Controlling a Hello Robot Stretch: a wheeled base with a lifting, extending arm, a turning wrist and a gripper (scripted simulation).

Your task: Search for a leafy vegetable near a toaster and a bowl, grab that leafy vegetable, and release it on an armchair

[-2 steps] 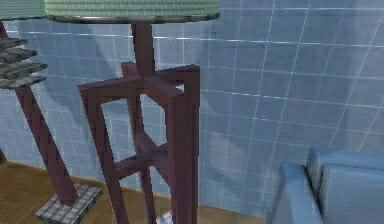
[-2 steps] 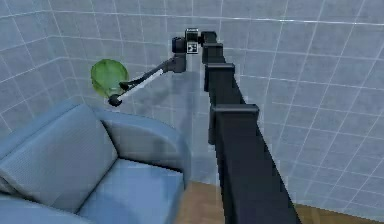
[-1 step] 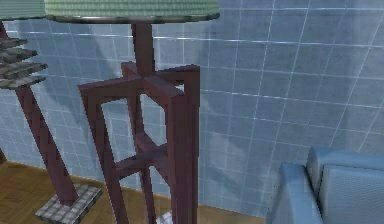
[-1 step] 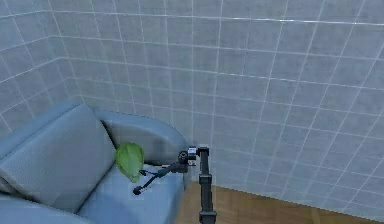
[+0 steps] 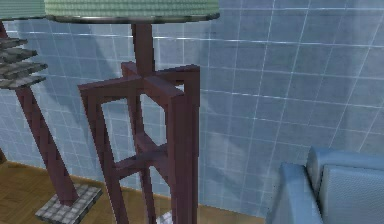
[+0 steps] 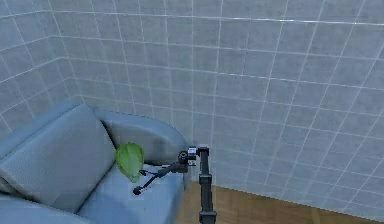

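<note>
Leafy vegetable (image 6: 130, 160): pale green oval head, long axis roughly 11-to-5 o'clock. Location: on the blue-grey armchair (image 6: 55, 160), at 11 o'clock of the claw (image 6: 150, 177) tips. Claw spread and hold: cannot tell.

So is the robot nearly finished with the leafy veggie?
Not yet. Done, it seems: finding, since a green leafy vegetable sits on the armchair near the claw tips. In hand: the hand is close to it, above the seat of the blue-grey armchair. Left: grabbing it.
</note>
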